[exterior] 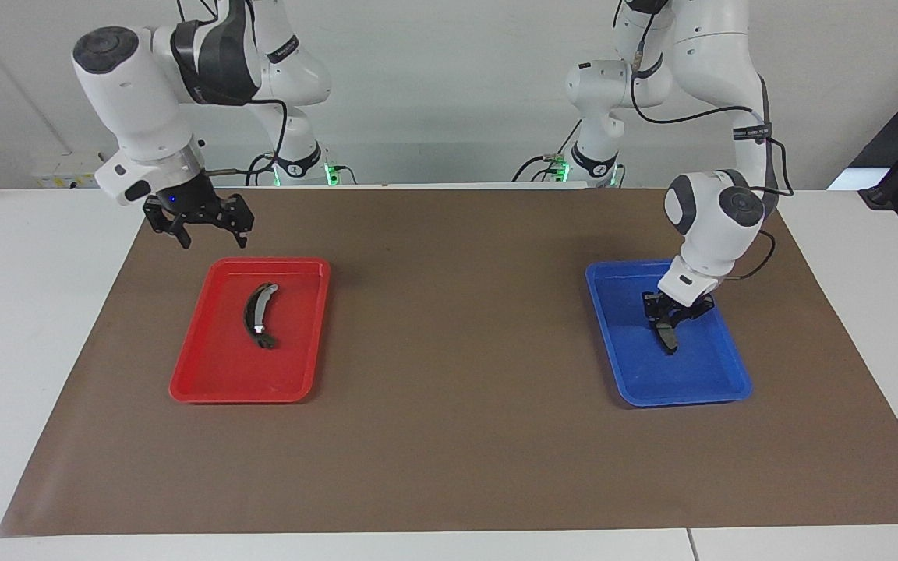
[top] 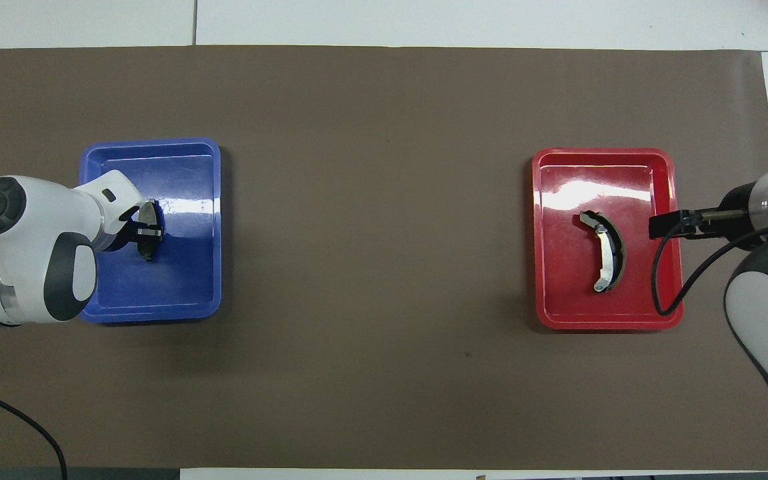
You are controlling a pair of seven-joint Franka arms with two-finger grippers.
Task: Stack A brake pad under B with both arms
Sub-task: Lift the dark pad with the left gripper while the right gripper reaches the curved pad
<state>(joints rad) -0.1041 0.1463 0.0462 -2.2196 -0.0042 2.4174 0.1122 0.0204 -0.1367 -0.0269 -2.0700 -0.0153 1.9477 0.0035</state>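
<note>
— Where is the left gripper (exterior: 668, 315)?

— Down inside the blue tray (exterior: 718, 387), its fingers clamped on the A brake pad (exterior: 666, 335). The small dark grey pad sits in the middle part of the tray, and the gripper grasps it about its middle. Whether the pad rests on the tray floor or is just clear of it, I cannot tell.

— And the right gripper (exterior: 211, 231)?

— Up in the air with its fingers spread wide, holding nothing. It hangs high over the red tray. From overhead its black tip overlaps that tray's rim at the right arm's end.

— Where is B (exterior: 258, 315)?

— Lying flat in the red tray, about at its centre. It is the black crescent shoe with the silver strip along its curve, untouched.

— How do the trays stand?

— Both on the brown mat that covers the bench (exterior: 20, 327), well apart: blue toward the left arm's end, red toward the right arm's end.
</note>
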